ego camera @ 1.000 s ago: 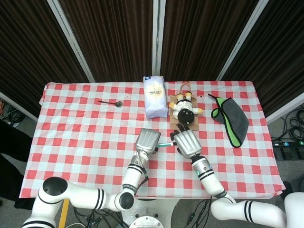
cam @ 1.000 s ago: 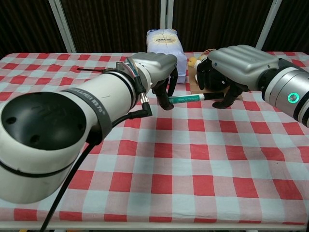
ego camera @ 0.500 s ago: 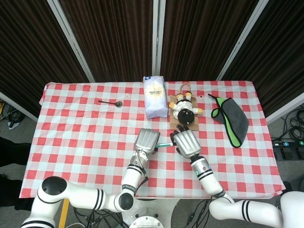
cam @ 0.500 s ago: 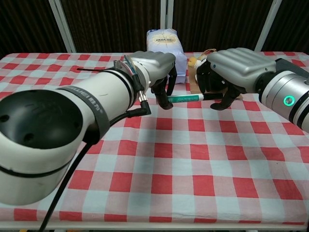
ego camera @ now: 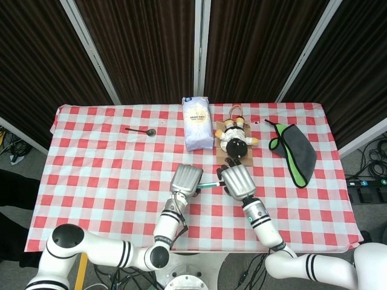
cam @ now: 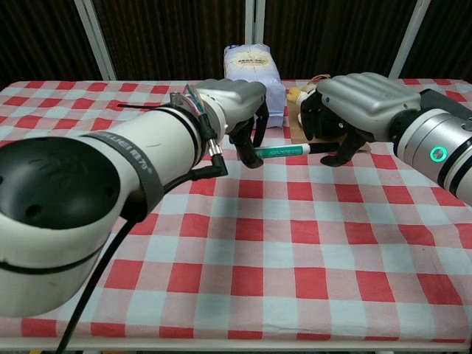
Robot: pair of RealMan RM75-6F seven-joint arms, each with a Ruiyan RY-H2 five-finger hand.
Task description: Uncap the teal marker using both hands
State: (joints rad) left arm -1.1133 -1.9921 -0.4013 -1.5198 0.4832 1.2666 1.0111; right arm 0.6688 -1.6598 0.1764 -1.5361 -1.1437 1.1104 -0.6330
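The teal marker is held level above the checked table, its short visible stretch spanning the gap between the two hands. My left hand grips its left end, fingers curled down around it. My right hand is at the other end, where a black tip or cap pokes out between its fingers. From the head view the left hand and right hand sit side by side at the table's middle front, backs up. Which end carries the cap I cannot tell.
A white bag stands at the back centre. Beside it a plush toy lies on a brown card. A grey and green cloth is at the right, and a dark spoon lies back left.
Only the left hand holds the marker. In the chest view the right hand has barely moved and the marker sits at about the same height.
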